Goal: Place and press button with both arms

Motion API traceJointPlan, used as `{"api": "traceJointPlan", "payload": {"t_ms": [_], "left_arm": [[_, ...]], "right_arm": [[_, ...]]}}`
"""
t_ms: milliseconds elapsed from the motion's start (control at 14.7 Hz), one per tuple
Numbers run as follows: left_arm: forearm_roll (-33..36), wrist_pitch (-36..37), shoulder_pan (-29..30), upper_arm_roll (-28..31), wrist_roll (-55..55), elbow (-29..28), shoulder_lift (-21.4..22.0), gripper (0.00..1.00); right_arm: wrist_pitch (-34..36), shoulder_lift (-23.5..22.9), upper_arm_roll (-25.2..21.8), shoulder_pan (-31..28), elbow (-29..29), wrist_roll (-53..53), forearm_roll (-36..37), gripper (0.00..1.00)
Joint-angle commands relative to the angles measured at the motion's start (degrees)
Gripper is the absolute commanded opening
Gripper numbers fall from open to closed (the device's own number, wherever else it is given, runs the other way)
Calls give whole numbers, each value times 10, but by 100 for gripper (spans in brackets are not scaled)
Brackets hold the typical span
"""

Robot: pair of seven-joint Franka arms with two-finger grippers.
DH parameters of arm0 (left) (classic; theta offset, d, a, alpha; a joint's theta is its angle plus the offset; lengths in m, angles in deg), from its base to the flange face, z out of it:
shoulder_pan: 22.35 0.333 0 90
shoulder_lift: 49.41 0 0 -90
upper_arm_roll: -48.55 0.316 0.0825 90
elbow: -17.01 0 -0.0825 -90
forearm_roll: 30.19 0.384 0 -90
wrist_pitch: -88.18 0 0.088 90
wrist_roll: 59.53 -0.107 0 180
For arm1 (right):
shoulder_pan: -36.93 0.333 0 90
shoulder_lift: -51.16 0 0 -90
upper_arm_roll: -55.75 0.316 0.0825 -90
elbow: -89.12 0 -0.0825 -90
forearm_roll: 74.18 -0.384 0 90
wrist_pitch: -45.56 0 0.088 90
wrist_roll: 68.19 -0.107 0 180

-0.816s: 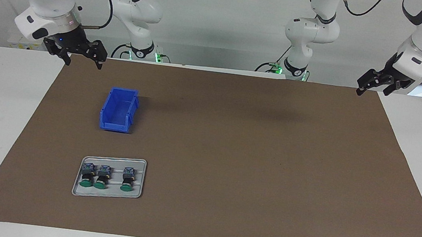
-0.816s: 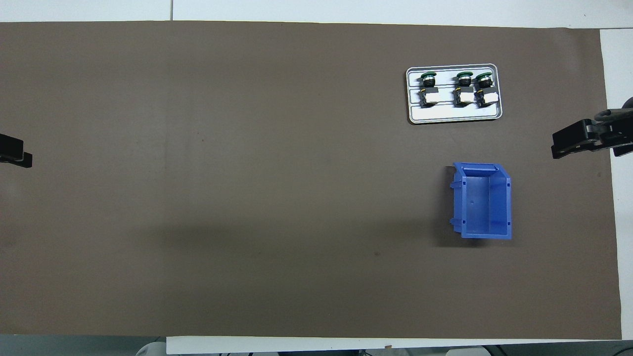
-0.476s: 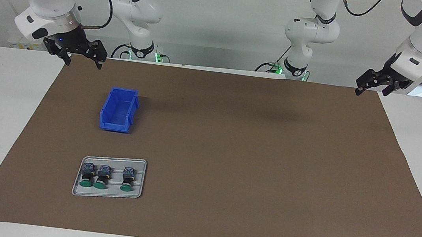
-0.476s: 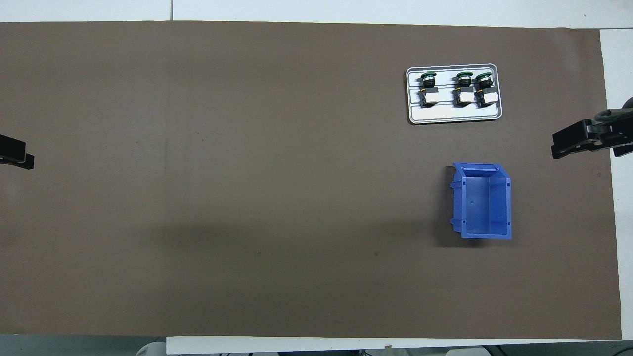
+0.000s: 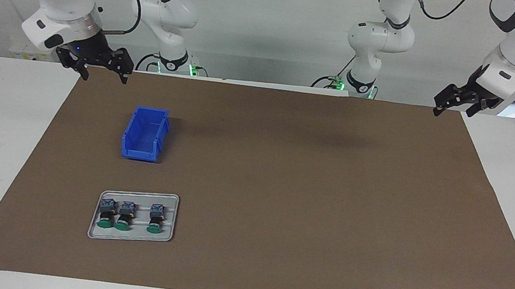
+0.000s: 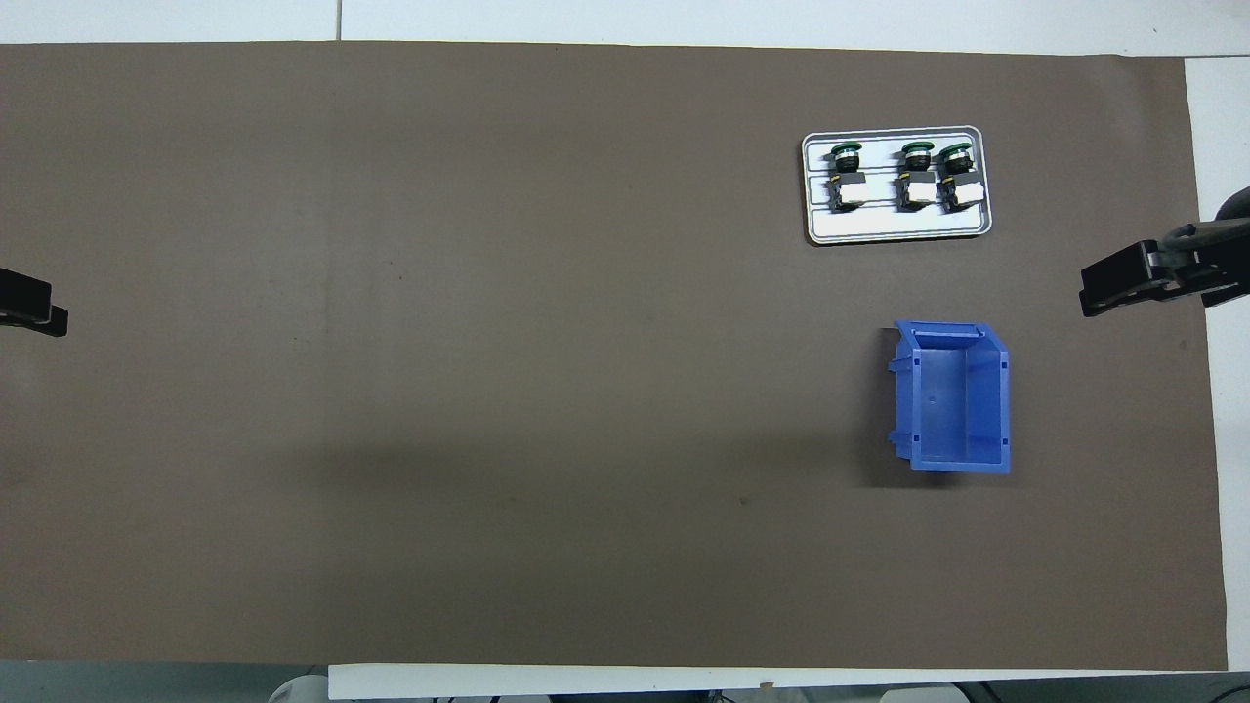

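Observation:
Three green-capped buttons lie side by side in a grey tray (image 5: 130, 238): one (image 5: 106, 215) toward the right arm's end, one (image 5: 124, 217) next to it, and one (image 5: 155, 219) set apart. They also show in the overhead view (image 6: 957, 177) (image 6: 916, 177) (image 6: 846, 177). My right gripper (image 5: 103, 76) hangs open and empty over the mat's edge at the right arm's end, beside the blue bin (image 5: 144, 134). My left gripper (image 5: 453, 111) hangs open and empty over the mat at the left arm's end. Both grippers show at the overhead view's side edges, the right one (image 6: 1123, 285) and the left one (image 6: 29, 310).
A brown mat (image 5: 305, 193) covers most of the white table. The open, empty blue bin (image 6: 957, 395) stands nearer to the robots than the tray (image 6: 898, 227), both toward the right arm's end.
My right gripper has shifted slightly inward over the mat. My left gripper has barely moved. The buttons, tray and bin have not moved.

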Motion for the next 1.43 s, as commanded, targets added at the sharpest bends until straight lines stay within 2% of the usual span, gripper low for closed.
{"api": "traceJointPlan", "payload": {"t_ms": [0, 476, 612, 884, 1360], "left_arm": [[11, 5, 3, -2, -3, -3, 5, 100], [11, 6, 5, -1, -3, -3, 5, 100], [11, 6, 5, -2, -3, -3, 5, 100], [11, 6, 5, -1, -3, -3, 5, 100], [11, 6, 5, -1, -3, -3, 5, 100]], "right_arm": [[-61, -30, 3, 6, 8, 0, -36, 99], [-315, -226, 3, 67, -5, -58, -33, 99], [-373, -272, 3, 67, -4, -59, -33, 99], [-445, -325, 2, 65, 2, -60, -32, 96], [-491, -357, 2, 62, 7, -61, -3, 89]]}}
